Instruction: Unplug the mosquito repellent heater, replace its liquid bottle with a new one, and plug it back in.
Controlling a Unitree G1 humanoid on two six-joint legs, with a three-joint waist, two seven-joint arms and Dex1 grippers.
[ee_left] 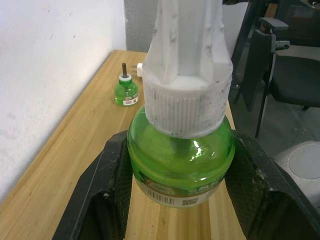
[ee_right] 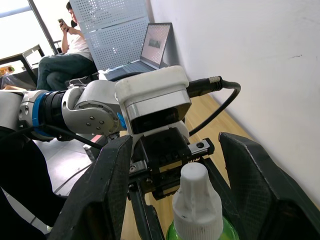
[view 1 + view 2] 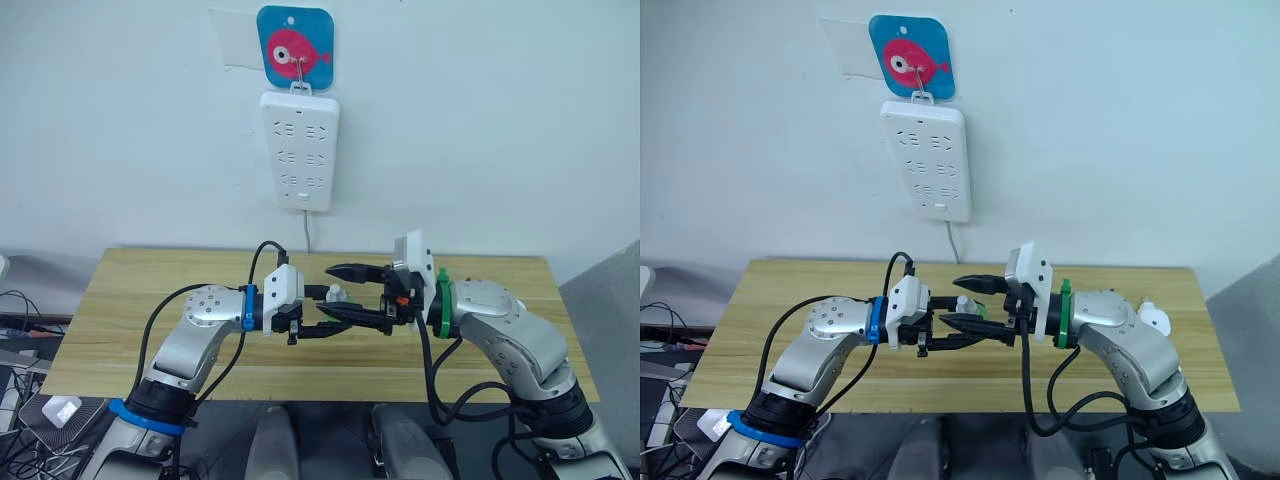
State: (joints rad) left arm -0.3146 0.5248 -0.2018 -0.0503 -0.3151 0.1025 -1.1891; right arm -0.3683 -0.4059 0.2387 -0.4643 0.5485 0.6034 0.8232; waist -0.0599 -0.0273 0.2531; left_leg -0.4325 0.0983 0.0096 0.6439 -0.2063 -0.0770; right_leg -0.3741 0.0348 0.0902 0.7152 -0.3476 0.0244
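So the heater is already off the power strip [image 3: 299, 150] and lies at the table's right edge [image 3: 1153, 318]. Mid-table, the left gripper [image 3: 318, 322] pinches a capped green bottle [image 1: 180, 155]; the right gripper [image 3: 352, 292] stands spread around its white cap [image 2: 196, 197]. A wick bottle [image 1: 125, 90] stands apart. Uncapping, fitting and replugging remain, I'd judge.

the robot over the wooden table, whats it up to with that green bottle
The left claw grips a capped green bottle above the wooden table. The right claw stands open around its white cap, not yet closed on it. A second, uncapped green bottle sits on the table beside the wall. The power strip on the wall has nothing plugged in.
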